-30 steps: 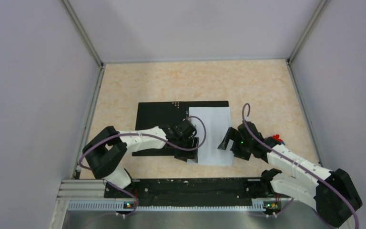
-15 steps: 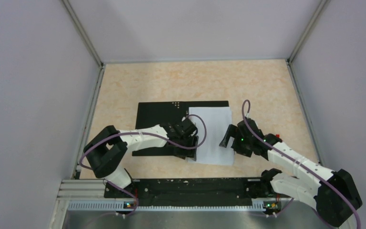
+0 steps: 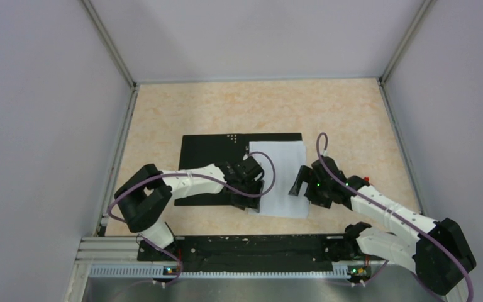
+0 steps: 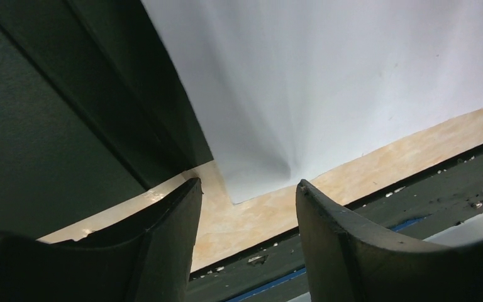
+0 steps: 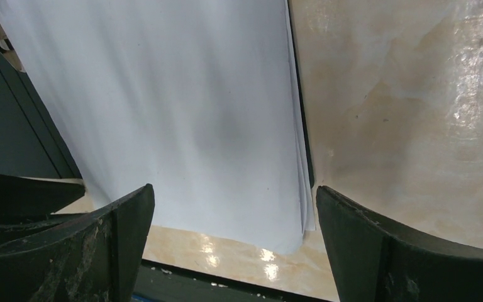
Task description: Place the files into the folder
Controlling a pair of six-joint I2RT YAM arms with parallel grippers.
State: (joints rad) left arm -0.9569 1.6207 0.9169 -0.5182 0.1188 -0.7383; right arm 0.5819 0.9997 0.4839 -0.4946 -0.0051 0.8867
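The folder [image 3: 214,157] lies open on the table, black inside up. The files [image 3: 283,179], a thin stack of white sheets, lie on its right half, and their near end juts past the folder's near edge. My left gripper [image 3: 255,198] is open and empty at the sheets' near left corner. In the left wrist view its fingers [image 4: 248,189] stand either side of that corner of the files [image 4: 327,82], with the folder [image 4: 50,113] to the left. My right gripper [image 3: 300,187] is open and empty at the sheets' right edge. In the right wrist view [image 5: 233,195] it spans the files' right edge.
A small red toy block [image 3: 366,181] sits on the table behind the right arm. The black base rail [image 3: 251,248] runs along the near edge. Grey walls enclose the table on three sides. Bare beige table [image 5: 402,113] lies to the right of the sheets.
The right gripper has edged slightly left and away, toward the sheets. The left gripper has shifted a little by the sheets' left edge. The folder and sheets have hardly moved.
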